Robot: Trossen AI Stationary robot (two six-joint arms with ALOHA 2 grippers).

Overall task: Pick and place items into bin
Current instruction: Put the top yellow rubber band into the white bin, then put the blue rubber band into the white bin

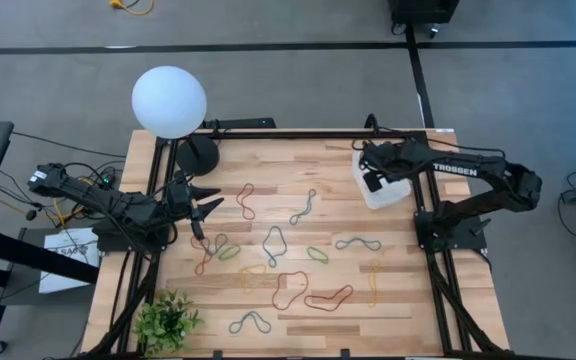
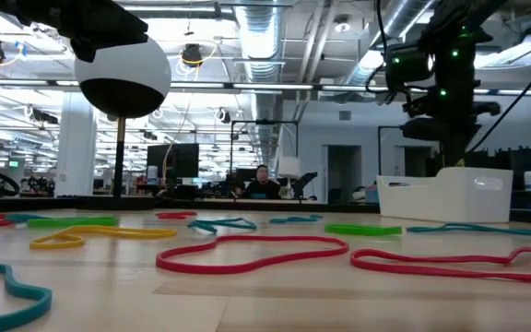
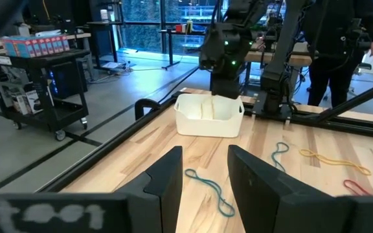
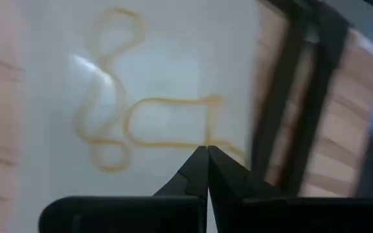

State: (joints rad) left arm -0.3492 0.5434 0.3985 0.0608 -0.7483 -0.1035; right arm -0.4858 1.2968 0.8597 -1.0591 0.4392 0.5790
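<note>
A: Where's the bin?
B: White bin (image 1: 386, 189) sits at the far right of the wood desk (image 1: 398, 290), just beside the right arm's base. One yellowish rubber band (image 4: 118, 123) lies inside, on its floor.

A: Right end effector?
B: Right end effector (image 1: 372, 172) hangs over the bin, tips pressed together, a yellowish rubber band hanging from them.

A: And the left?
B: Left end effector (image 1: 206, 199) is above the desk's left side, near the black lamp base (image 1: 197, 153). Fingers (image 3: 166, 184) parted, empty. A blue band (image 3: 211, 189) lies on the wood in front of it, not touching.

A: Rest of the bands?
B: Scattered mid-desk, apart from the bin: a red loop (image 1: 328, 298) toward the near edge, a green one (image 1: 317, 254) mid-desk, a yellow one (image 1: 373, 285) on the right, a blue one (image 1: 251, 322) by the small plant (image 1: 167, 320).

A: Anything else?
B: White globe lamp (image 1: 169, 101) at the far left corner. A person (image 2: 263, 183) sits in the room behind.
</note>
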